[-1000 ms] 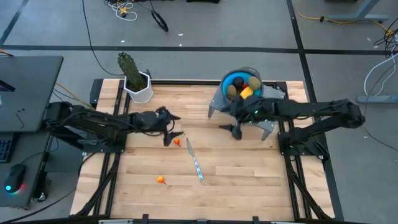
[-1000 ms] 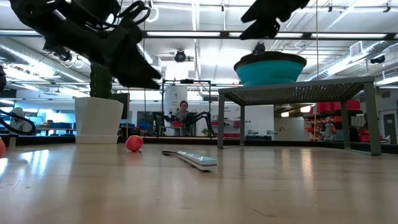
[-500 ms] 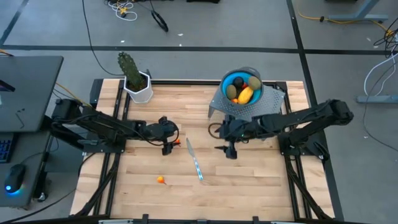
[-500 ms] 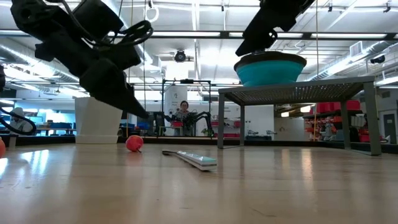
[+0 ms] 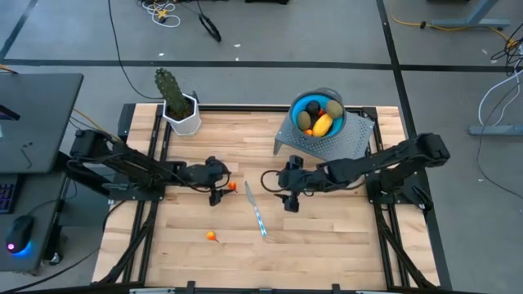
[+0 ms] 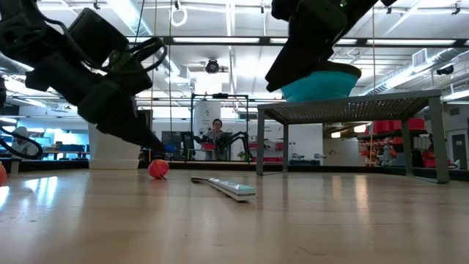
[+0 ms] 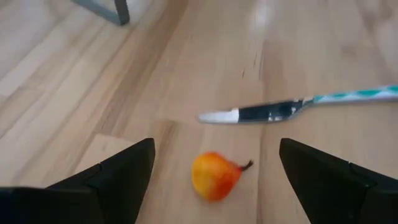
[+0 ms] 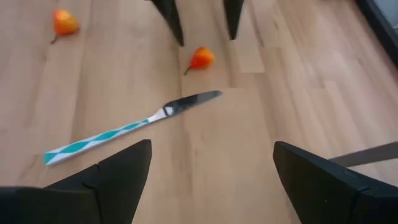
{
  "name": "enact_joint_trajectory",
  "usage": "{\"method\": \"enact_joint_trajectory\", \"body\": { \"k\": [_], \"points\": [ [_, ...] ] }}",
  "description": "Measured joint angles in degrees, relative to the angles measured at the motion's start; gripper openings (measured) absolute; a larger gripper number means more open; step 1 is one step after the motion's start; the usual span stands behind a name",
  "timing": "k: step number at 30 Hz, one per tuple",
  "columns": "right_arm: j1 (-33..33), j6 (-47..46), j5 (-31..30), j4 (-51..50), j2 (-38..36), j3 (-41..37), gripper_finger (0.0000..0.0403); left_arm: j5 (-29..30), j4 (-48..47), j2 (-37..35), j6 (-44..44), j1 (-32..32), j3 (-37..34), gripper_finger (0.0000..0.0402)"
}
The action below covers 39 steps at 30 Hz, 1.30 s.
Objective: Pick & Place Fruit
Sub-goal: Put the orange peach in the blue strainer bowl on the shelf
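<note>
Starting from the left side of the bench (image 5: 327, 237), the left pincer (image 5: 218, 194) hangs low with its fingers spread wide and holding nothing. A small orange fruit (image 7: 214, 176) lies on the wood straight ahead of it, centred in the gap between the two fingers but not yet between the tips. From above, that fruit (image 5: 232, 186) sits just beside the pincer on the side toward the bench's middle, so the closing move looks like a short push forward and down. Its little stem points toward the knife (image 5: 257, 211), which lies just beyond it, blade end nearest the fruit, long axis running toward the bench's near edge.

A second orange fruit (image 5: 212, 236) lies alone nearer the front edge, well apart from both arms, though closer to the left one.

Further right, the right pincer (image 5: 288, 196) hovers on the far side of the knife, also wide and empty; its wrist view shows the fruit beyond the blade, so the left arm is plainly the nearer.

Right again, the blue bowl (image 5: 297, 106) on the raised grey stand (image 5: 347, 145) holds the yellow, olive-brown and dark pieces.
</note>
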State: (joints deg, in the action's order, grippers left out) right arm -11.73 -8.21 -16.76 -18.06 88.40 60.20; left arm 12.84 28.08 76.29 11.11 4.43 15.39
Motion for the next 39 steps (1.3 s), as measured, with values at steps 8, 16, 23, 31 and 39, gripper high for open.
{"method": "enact_joint_trajectory", "body": {
  "k": [8, 16, 23, 31, 39],
  "points": [
    [-0.1, -0.8, 0.3, 0.6, 1.6, 0.0, 0.0348, 2.7, 7.8, 5.5, -0.8, 2.2, -1.7, 0.0352],
    [-0.1, -0.7, 0.3, 1.0, 1.6, 0.0, 0.0348, 4.4, 13.5, 12.0, -3.2, 3.9, -1.3, 0.0352],
    [-0.1, -0.5, 0.3, 1.1, 1.6, 0.0, 0.0348, 4.6, 14.3, 16.1, -0.4, 3.8, -1.2, 0.0352],
    [0.0, -0.4, 0.3, 1.2, 1.6, 0.0, 0.0348, 6.2, 16.8, 16.9, -1.6, 3.8, -1.2, 0.0313],
    [0.0, -0.3, 0.4, 3.1, 1.6, -1.7, 0.0348, 5.5, 16.3, 16.9, -1.9, 3.8, -1.2, 0.0237]
  ]
}}
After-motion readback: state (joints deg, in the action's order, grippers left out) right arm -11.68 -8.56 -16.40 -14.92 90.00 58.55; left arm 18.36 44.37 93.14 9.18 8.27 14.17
